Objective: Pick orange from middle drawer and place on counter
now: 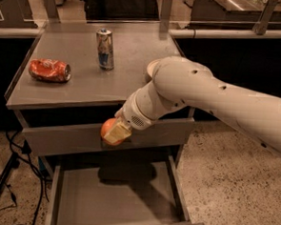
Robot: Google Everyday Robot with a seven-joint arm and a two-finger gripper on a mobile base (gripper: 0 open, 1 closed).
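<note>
The orange (109, 127) is held in my gripper (114, 132), which is shut on it. The gripper hangs in front of the closed top drawer front, above the open middle drawer (118, 199) and just below the front edge of the counter (85, 77). The drawer floor below is bare, with the arm's shadow on it. My white arm reaches in from the right and covers most of a white bowl (152, 67) on the counter.
On the counter stand a blue and silver can (105, 48) and a red-and-silver crushed can (49, 70) at the left. Black cables (2, 182) hang at the cabinet's left side. Speckled floor lies to the right.
</note>
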